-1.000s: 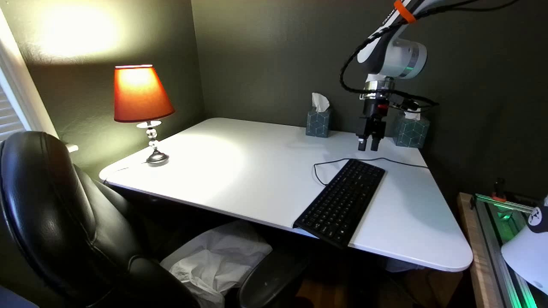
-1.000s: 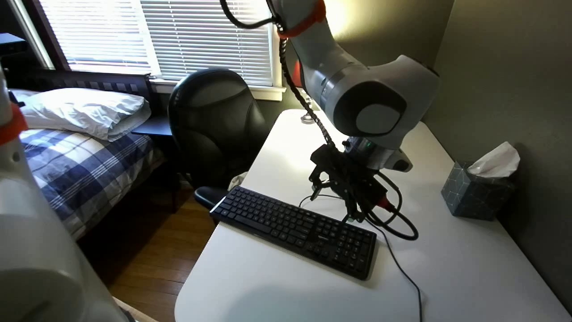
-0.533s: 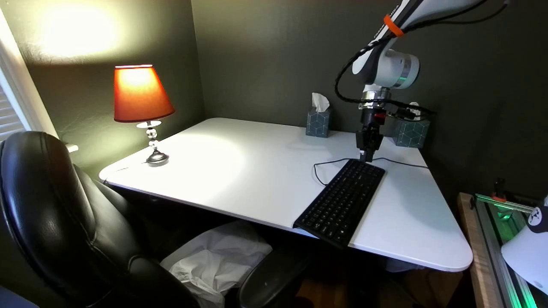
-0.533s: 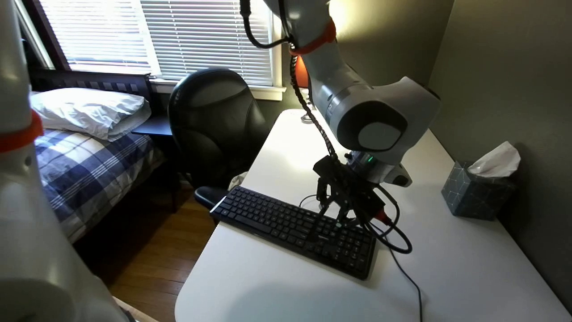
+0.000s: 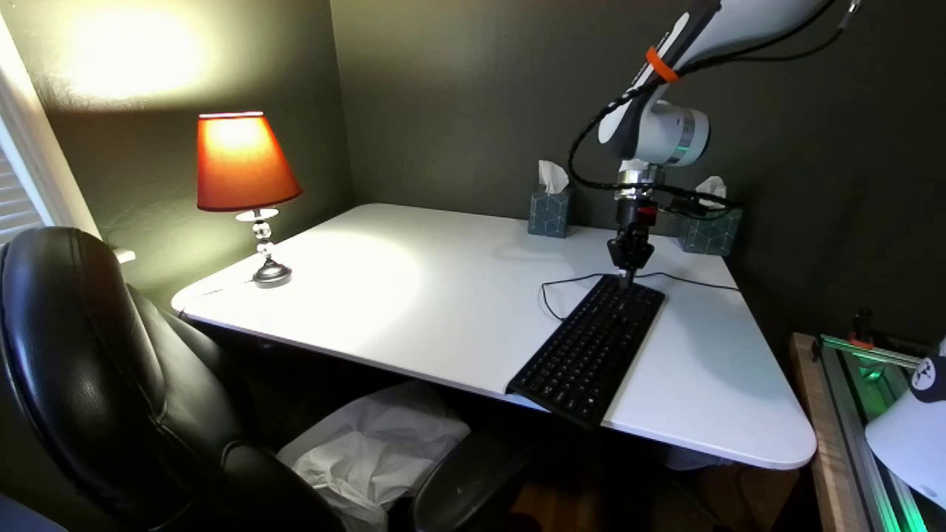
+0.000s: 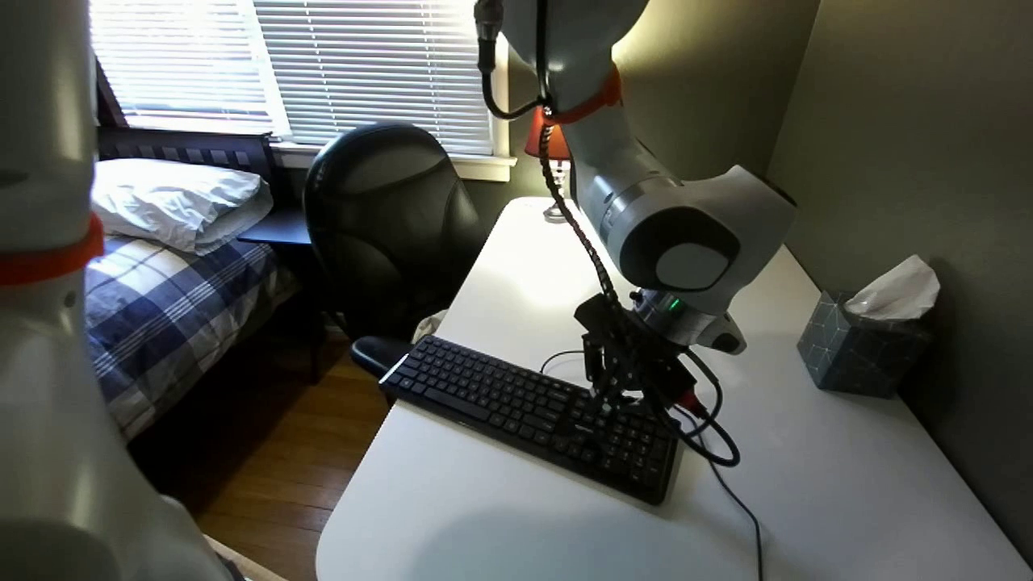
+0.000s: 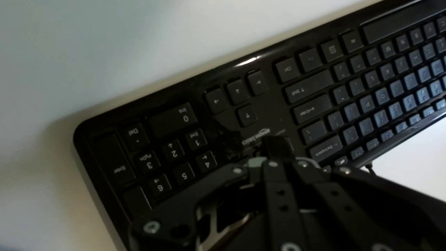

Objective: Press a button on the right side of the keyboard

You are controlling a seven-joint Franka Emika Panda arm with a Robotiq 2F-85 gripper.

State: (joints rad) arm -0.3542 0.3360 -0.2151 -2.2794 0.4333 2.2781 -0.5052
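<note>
The keyboard [image 5: 584, 355], long and black, lies on the white desk and shows in both exterior views. My gripper [image 5: 626, 282] points down over its far end in that exterior view, the end with the number pad. In the wrist view the keyboard [image 7: 310, 60] appears with its lettering upside down, number keys [image 7: 174, 150] at the left. The fingertips of my gripper [image 7: 278, 148] are together with nothing between them, above the strip beside the printed logo, between number pad and Backspace key. They hide the keys beneath, and whether they touch the keyboard I cannot tell.
A thin black cable [image 5: 687, 280] runs across the desk [image 5: 458, 295] behind the keyboard. Two tissue boxes [image 5: 549, 214] stand near the wall. A red lamp [image 5: 244, 166] is at the far left, and a black chair [image 6: 387, 234] stands by the desk edge.
My gripper has come down from above the desk to low over the number-pad end of the keyboard. Its fingers, apart a second ago, have come together. The keyboard has not moved.
</note>
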